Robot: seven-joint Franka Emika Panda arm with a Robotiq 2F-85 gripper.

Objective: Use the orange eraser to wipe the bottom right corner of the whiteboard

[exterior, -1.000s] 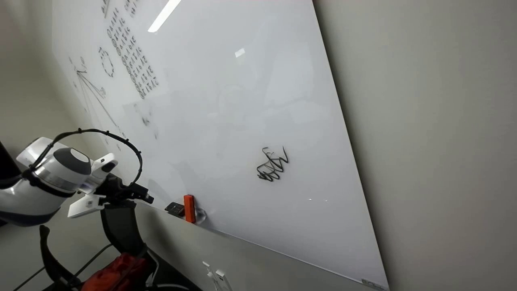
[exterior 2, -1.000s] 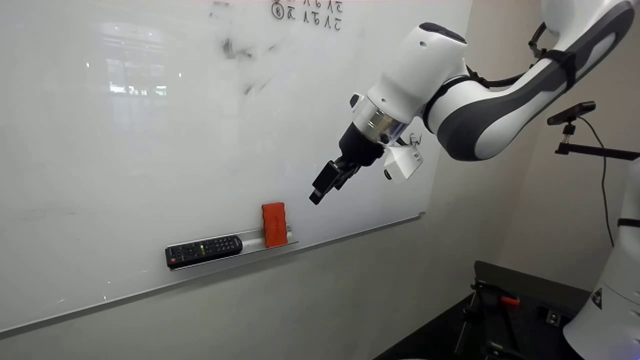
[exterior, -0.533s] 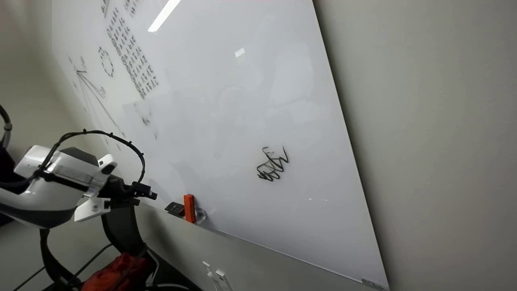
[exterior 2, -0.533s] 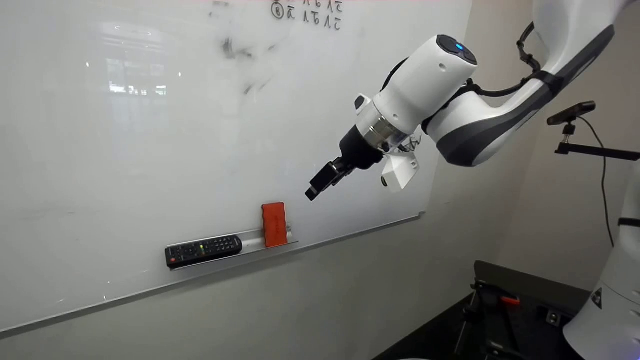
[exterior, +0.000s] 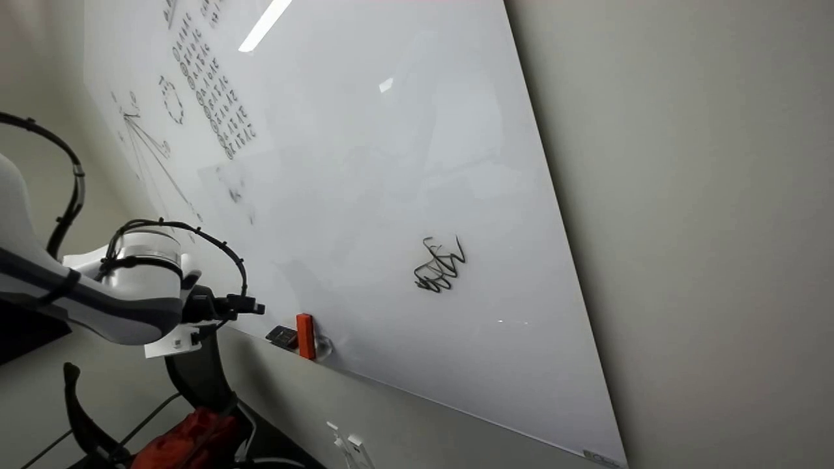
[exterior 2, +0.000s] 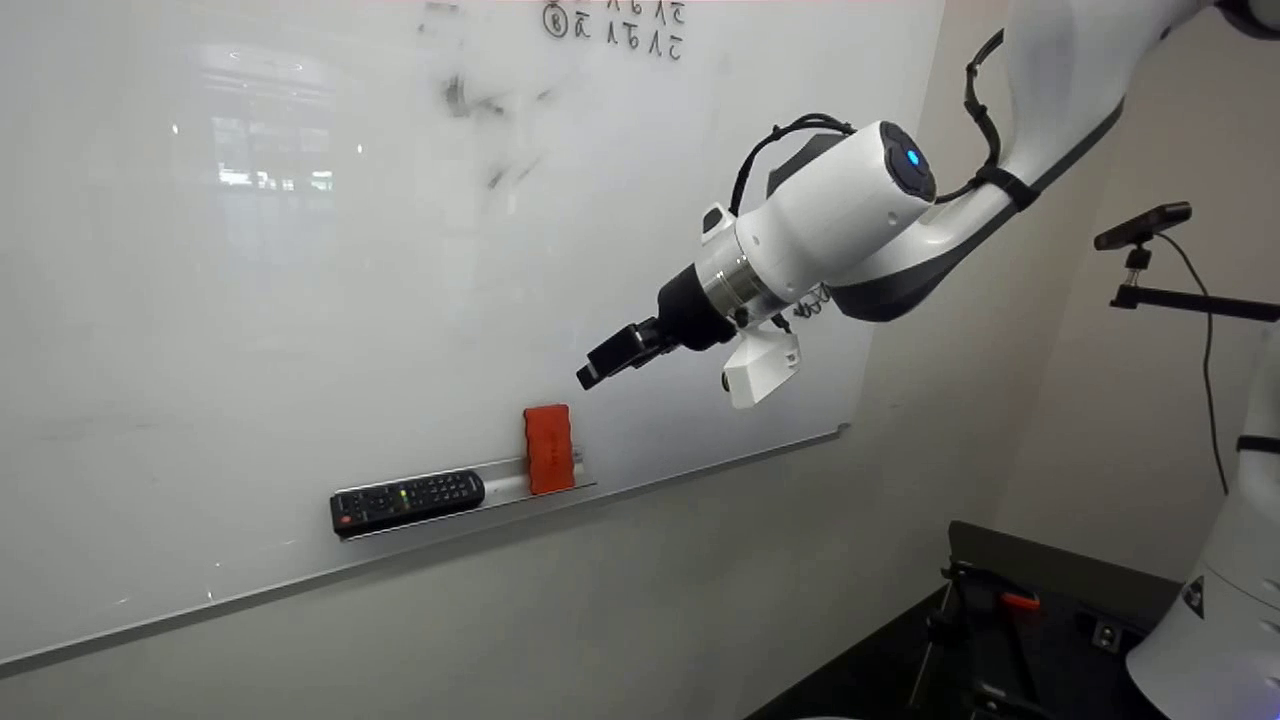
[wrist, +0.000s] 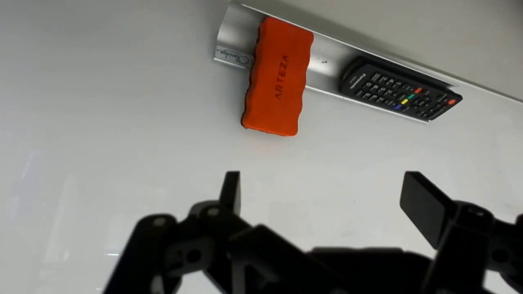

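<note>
The orange eraser (wrist: pixel 278 77) stands upright in a small tray, leaning on the whiteboard (wrist: pixel 122 143); it also shows in both exterior views (exterior: pixel 305 336) (exterior 2: pixel 550 450). My gripper (wrist: pixel 322 179) is open and empty. In the wrist view its fingers stand wide apart, and the eraser lies beyond them, nearer the left finger. In an exterior view the gripper (exterior 2: pixel 590 378) is above and to the right of the eraser, apart from it. A black scribble (exterior: pixel 440 267) is on the lower right part of the whiteboard; in an exterior view the arm partly covers it.
A black remote (exterior 2: pixel 410 503) lies in the metal tray (exterior 2: pixel 505 487) beside the eraser. The whiteboard's bottom edge runs just below the tray. A chair with a red cloth (exterior: pixel 189 443) stands below the arm. A camera on a stand (exterior 2: pixel 1142 226) is near the robot base.
The arm has moved toward the eraser: leftward in one exterior picture and rightward in the other. The wrist has turned as well. The eraser and the remote have not moved.
</note>
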